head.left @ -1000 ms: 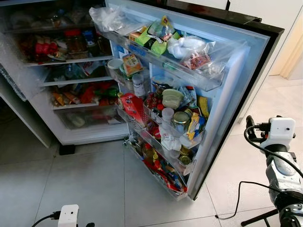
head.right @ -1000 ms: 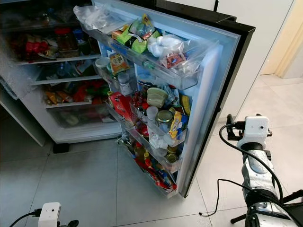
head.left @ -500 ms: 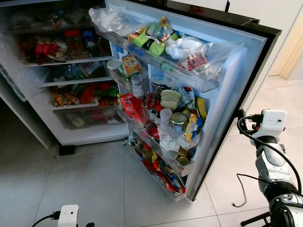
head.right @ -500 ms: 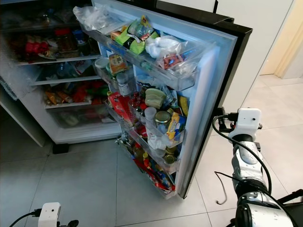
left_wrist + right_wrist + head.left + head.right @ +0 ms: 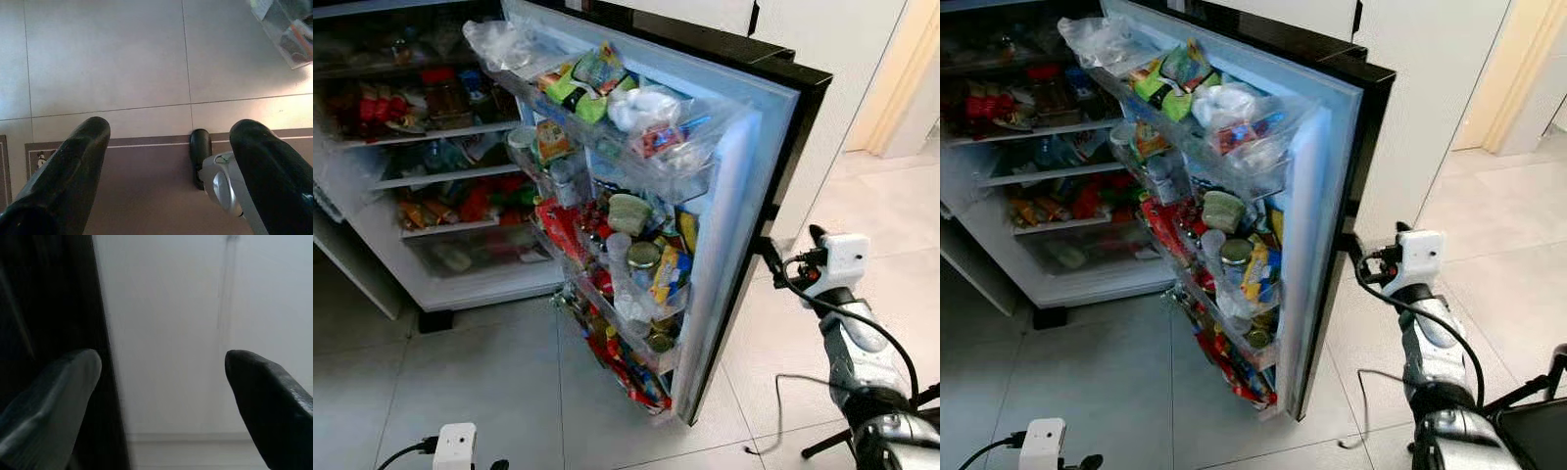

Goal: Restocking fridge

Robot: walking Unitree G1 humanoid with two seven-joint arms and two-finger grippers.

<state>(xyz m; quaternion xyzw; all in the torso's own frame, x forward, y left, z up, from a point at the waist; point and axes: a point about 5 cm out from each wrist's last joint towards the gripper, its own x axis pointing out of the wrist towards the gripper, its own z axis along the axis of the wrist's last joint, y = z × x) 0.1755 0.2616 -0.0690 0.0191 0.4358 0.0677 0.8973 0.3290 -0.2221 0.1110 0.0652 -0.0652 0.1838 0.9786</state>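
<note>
Against right gripper (image 5: 161,382): fridge door (image 5: 744,196) edge.

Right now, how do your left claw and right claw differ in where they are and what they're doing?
The right claw is raised at the outer edge of the open fridge door, with the door's black side by one finger; the left claw hangs low, pointing down at the tiled floor and a brown mat. Both are open and hold nothing.
</note>
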